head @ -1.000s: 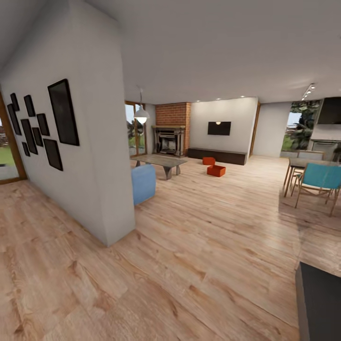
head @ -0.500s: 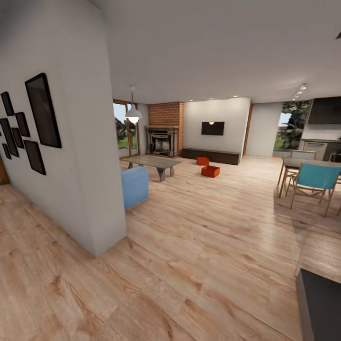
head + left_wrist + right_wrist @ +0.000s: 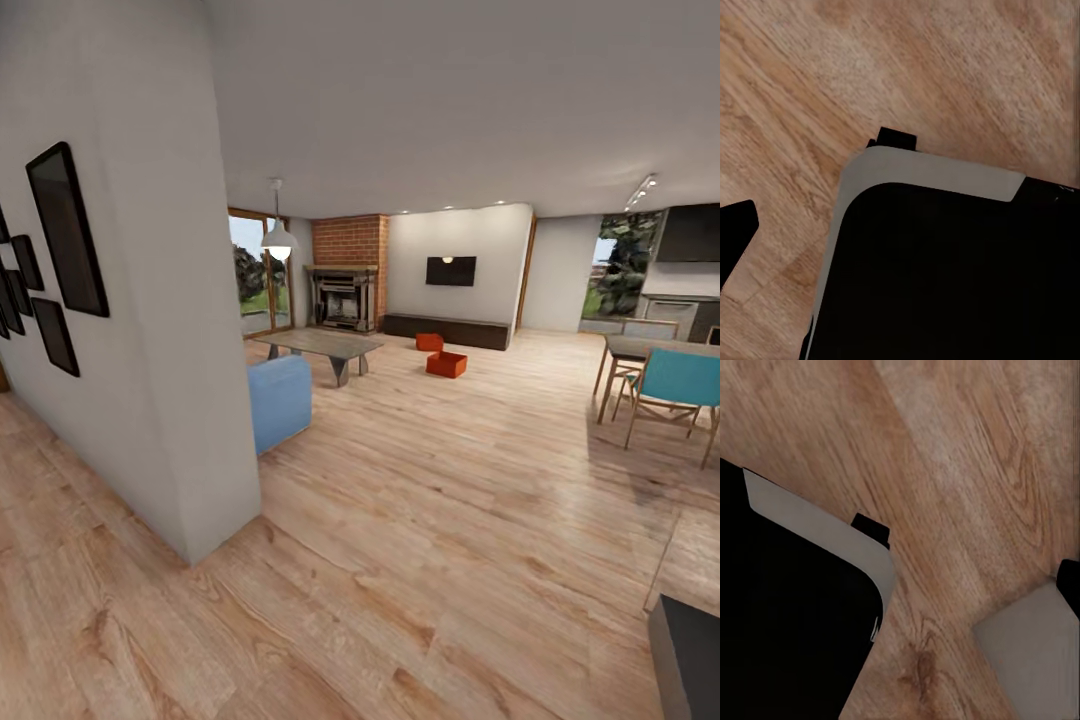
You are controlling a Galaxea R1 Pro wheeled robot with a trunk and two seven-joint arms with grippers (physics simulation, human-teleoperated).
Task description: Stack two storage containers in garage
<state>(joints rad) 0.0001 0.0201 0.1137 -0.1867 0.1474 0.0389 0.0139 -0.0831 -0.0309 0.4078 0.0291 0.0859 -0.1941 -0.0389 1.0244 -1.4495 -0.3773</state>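
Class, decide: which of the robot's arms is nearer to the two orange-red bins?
Right, marginally, and only as a guess. Both wrist views look down at the robot's base, so both arms are far from the bins, which lie slightly right of the head view's centre.

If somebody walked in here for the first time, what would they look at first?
Probably the two bright orange-red bins sitting on the wooden floor far across the room, in front of the low dark bench under the wall TV. After that, the red brick fireplace to their left, and the blue sofa end poking out from behind the big white wall on the left.
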